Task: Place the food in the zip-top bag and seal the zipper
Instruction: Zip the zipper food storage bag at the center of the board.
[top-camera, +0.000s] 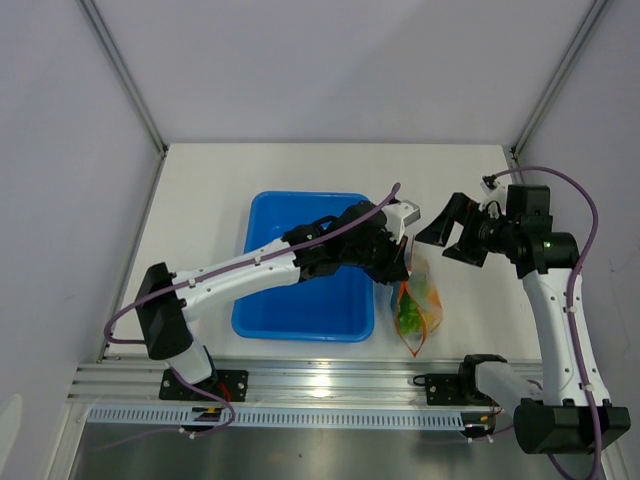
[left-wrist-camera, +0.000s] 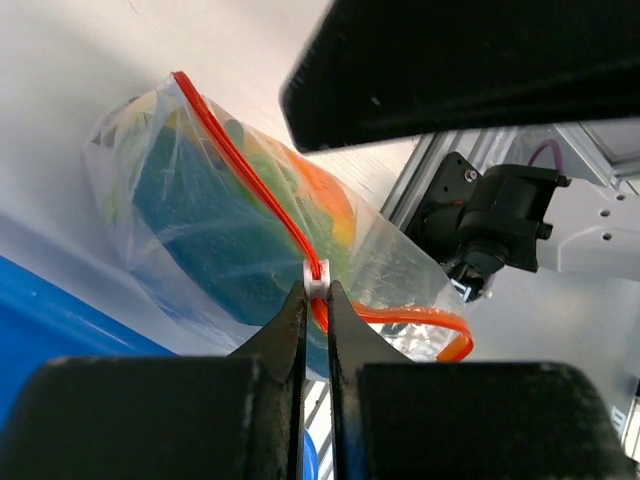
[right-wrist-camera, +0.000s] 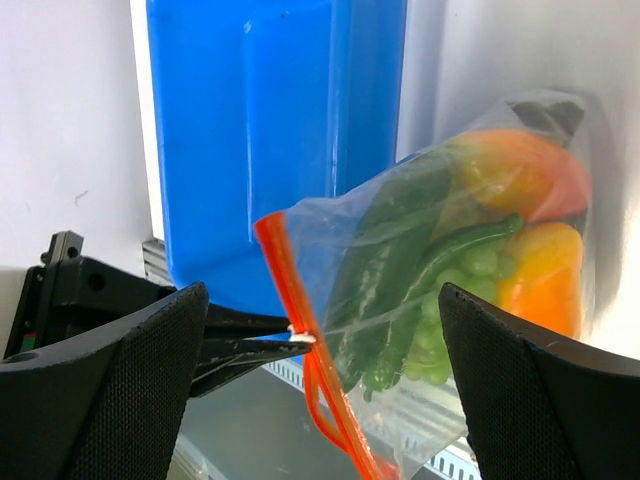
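Orange zipper (left-wrist-camera: 250, 170) pinched at its white tab by the left gripper (left-wrist-camera: 315, 292), right gripper (top-camera: 452, 235) spread wide nearby. Now the bag (top-camera: 418, 305), food (right-wrist-camera: 520, 200) inside, hangs just beside the tray (top-camera: 300, 322); best pull steadily along the zipper, holding it taut

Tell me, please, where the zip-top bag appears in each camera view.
Top external: zip-top bag right of centre, just right of the blue tray.
Left wrist: bag centre-left, tray at lower left.
Right wrist: bag fills the right half, tray upper left.
Shared landmark: the blue tray.
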